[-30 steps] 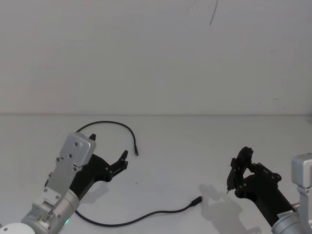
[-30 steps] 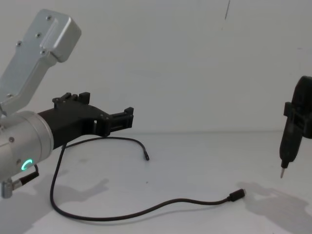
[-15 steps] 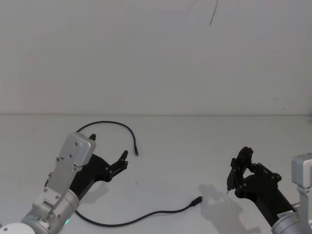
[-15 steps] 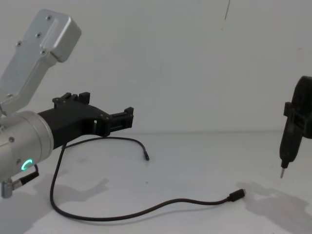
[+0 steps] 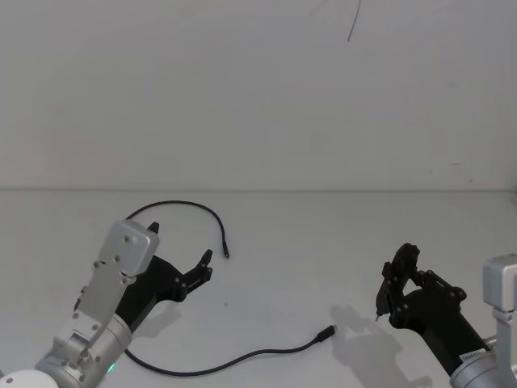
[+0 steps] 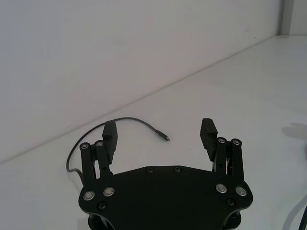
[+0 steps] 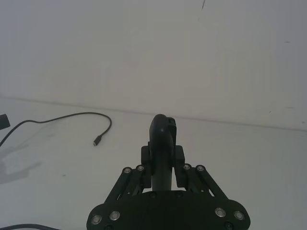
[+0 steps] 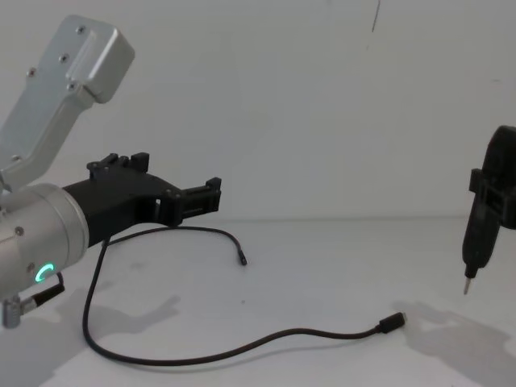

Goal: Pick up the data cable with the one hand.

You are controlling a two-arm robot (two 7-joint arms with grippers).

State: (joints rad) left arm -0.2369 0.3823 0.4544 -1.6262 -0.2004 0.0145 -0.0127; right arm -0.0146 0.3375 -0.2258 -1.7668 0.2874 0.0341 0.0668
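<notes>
The data cable (image 5: 234, 358) lies loose on the white table. One small plug (image 5: 226, 255) rests at the end of an arc toward the back, and the metal-tipped plug (image 8: 394, 322) lies toward the right. My left gripper (image 5: 181, 244) hovers above the table over the cable's left loop, open, with nothing between its fingers. In the left wrist view the cable's arc (image 6: 135, 120) and small plug lie beyond the left gripper (image 6: 158, 127). My right gripper (image 7: 163, 155) is shut on a black pen-like tool (image 8: 479, 234), held above the table to the right of the cable.
The white table (image 5: 307, 234) meets a plain white wall (image 5: 258, 97) at the back. Bare tabletop lies between the two arms and behind the cable. A thin dark line (image 5: 353, 23) marks the wall high up.
</notes>
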